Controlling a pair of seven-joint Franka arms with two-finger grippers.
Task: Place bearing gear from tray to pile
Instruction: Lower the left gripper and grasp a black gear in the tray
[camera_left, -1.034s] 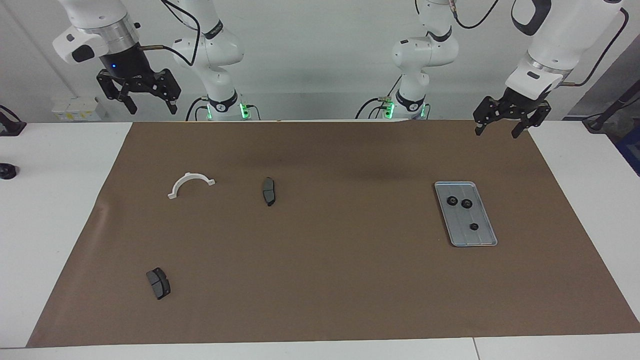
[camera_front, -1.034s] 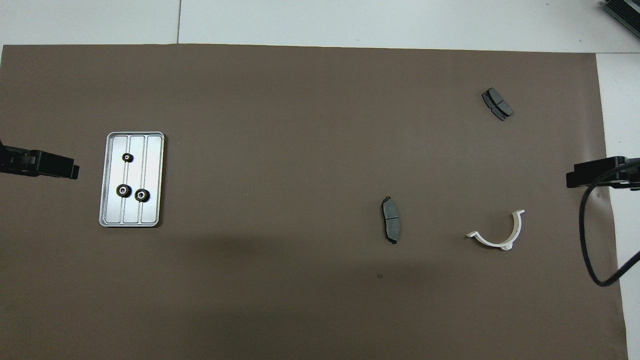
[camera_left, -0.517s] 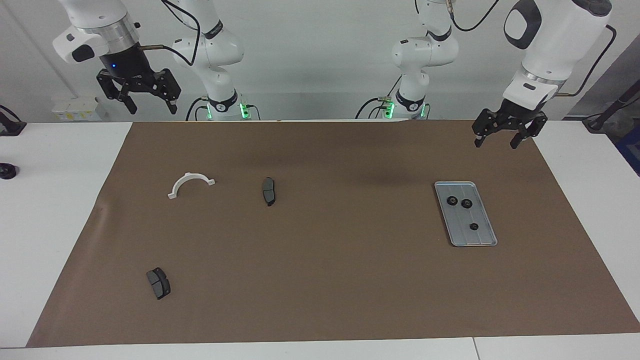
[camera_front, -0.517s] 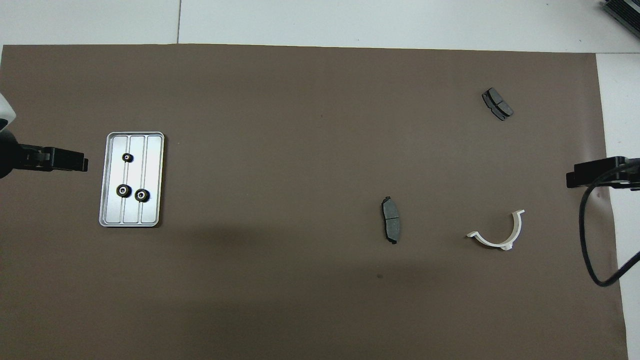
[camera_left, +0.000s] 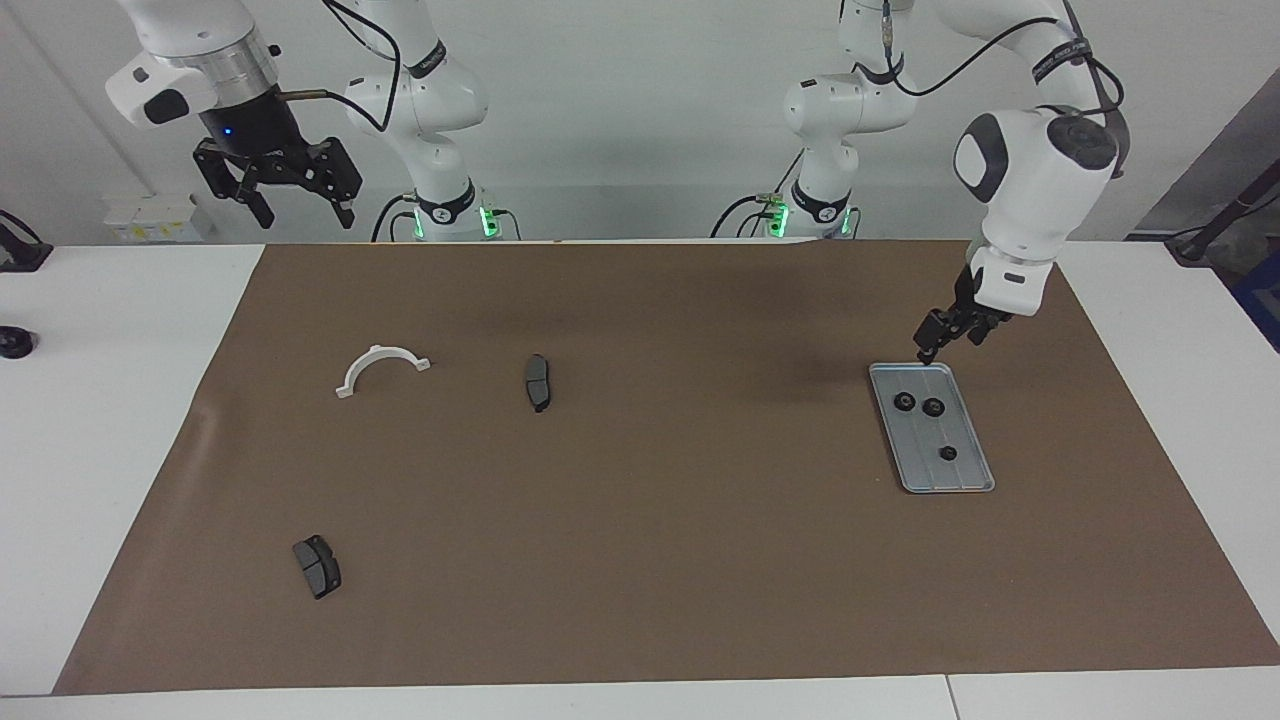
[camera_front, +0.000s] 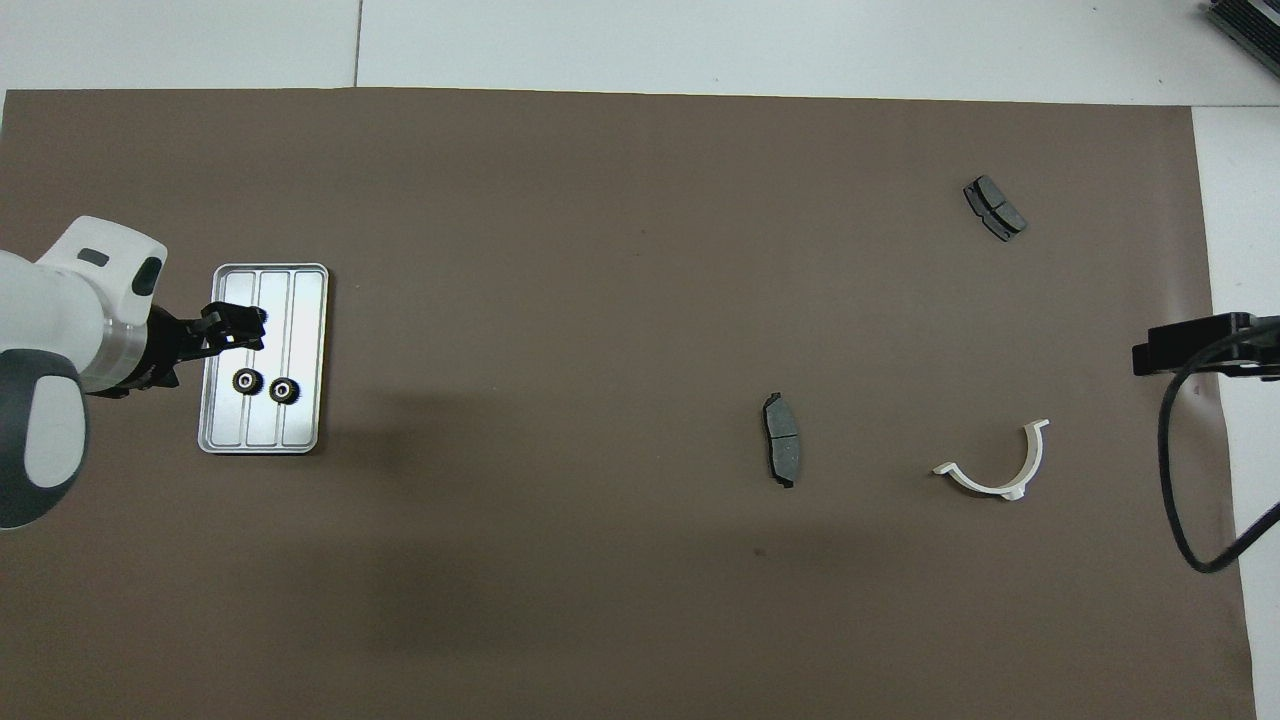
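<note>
- Tray (camera_left: 962, 478) (silver, grooved) on the worktop toward the left arm's end, holding three black gears (camera_left: 933, 407).
- Left pincer (camera_left: 945, 340), fingers apart and empty, hangs over the tray's robot-side edge.
- Right pincer (camera_left: 300, 205) waits raised, wide open, over its own end.

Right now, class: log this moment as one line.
left gripper: open, above flat silver-grey metal tray | three small black ring gears: in tray | right gripper: open, waiting
</note>
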